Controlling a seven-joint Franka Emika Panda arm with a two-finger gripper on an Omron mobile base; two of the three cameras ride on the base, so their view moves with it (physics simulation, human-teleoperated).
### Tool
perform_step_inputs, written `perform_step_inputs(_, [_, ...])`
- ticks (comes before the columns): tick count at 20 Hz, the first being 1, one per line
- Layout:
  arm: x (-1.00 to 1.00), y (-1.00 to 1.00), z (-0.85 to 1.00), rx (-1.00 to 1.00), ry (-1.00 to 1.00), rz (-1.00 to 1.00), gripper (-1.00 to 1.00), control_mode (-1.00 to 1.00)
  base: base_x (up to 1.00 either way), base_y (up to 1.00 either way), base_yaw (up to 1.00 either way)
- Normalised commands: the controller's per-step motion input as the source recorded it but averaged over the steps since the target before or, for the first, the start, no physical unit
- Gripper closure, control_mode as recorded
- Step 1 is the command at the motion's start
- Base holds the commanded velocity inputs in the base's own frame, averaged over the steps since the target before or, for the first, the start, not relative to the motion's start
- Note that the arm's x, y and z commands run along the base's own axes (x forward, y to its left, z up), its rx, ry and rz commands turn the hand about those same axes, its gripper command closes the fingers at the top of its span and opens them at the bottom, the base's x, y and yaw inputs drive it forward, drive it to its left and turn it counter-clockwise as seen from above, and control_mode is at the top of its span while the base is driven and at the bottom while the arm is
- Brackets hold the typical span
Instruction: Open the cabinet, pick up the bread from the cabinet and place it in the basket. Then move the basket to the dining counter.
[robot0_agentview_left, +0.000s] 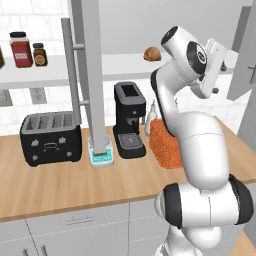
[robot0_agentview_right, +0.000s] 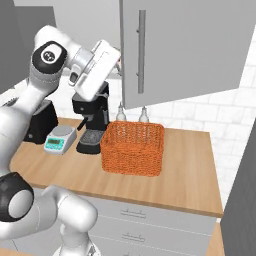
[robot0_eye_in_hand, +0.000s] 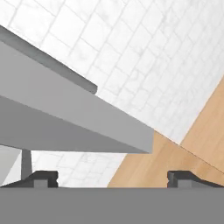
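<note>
The grey cabinet stands open, its right door (robot0_agentview_right: 190, 50) swung out with a long bar handle (robot0_agentview_right: 141, 50). On its white inner shelf (robot0_agentview_left: 120, 62) lies the small golden-brown bread (robot0_agentview_left: 152, 54). My gripper (robot0_agentview_right: 118, 65) is raised to shelf height, to the right of the bread and close to the right door's edge; it touches nothing. In the hand view my gripper (robot0_eye_in_hand: 113, 178) is open, with nothing between its wide-apart fingertips (robot0_eye_in_hand: 41, 178). The orange woven basket (robot0_agentview_right: 134, 147) sits empty on the wooden counter below, partly hidden by my arm in the left base view. The dining counter is out of view.
The left door (robot0_agentview_left: 92, 75) juts out over a small scale (robot0_agentview_left: 101, 156). A black toaster (robot0_agentview_left: 50, 137) and a black coffee machine (robot0_agentview_left: 129, 120) stand on the counter (robot0_agentview_right: 190, 175). Two bottles (robot0_agentview_right: 120, 112) stand behind the basket. Jars (robot0_agentview_left: 21, 49) sit on the shelf's left.
</note>
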Motion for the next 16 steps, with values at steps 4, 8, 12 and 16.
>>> perform_step_inputs(4, [0.86,-0.16,-0.45,0.0,-0.24,-0.06,-1.0,-1.0,0.0,0.0,0.0])
perform_step_inputs(8, [0.43,-0.23,-0.33,-0.06,-0.25,-0.11,-1.0,-1.0,0.0,0.0,0.0])
perform_step_inputs(12, [0.25,-0.38,-0.09,-0.07,-0.3,-0.12,-1.0,-1.0,0.0,0.0,0.0])
perform_step_inputs(16, [-0.4,-0.37,0.0,-0.05,-0.37,-0.12,-1.0,-1.0,0.0,0.0,0.0])
